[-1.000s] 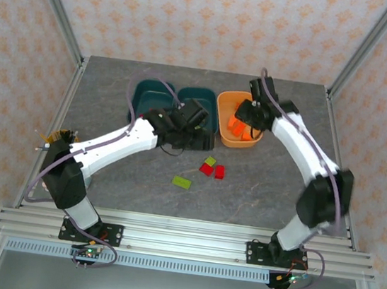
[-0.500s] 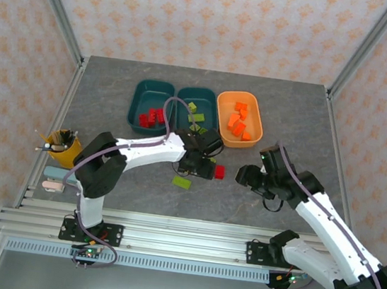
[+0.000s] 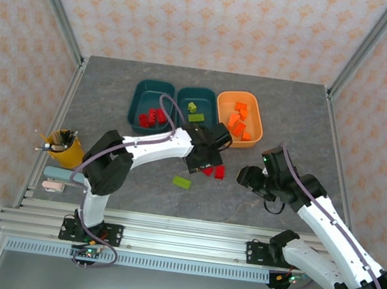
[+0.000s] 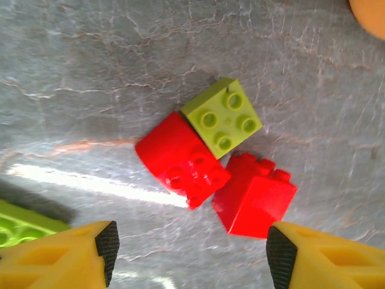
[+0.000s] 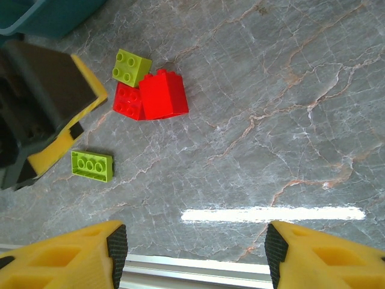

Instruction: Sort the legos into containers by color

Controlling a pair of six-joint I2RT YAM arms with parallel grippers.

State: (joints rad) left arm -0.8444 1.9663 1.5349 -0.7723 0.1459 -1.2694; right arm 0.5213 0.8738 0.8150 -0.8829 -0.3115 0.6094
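Three loose bricks lie touching in a cluster: an olive-green brick (image 4: 222,117), a red brick (image 4: 180,159) and a second red brick (image 4: 255,195). My left gripper (image 4: 191,247) hovers open just above them, holding nothing; from above it (image 3: 204,160) covers part of the cluster (image 3: 217,171). A flat green brick (image 3: 181,182) lies apart, nearer the front. My right gripper (image 3: 248,176) is open and empty to the right of the cluster (image 5: 162,93). The left teal tub (image 3: 136,103) holds red bricks, the middle teal tub (image 3: 181,107) green ones, the orange tub (image 3: 220,112) orange ones.
A yellow pencil cup (image 3: 61,145) stands at the table's left edge. The left arm's forearm stretches across the middle of the table from its base. The table's metal front rail (image 5: 198,265) runs just below the right gripper.
A second ago the left gripper was at the teal tubs and the right at the orange tub. The left came down over the brick cluster; the right swung back to the near right.
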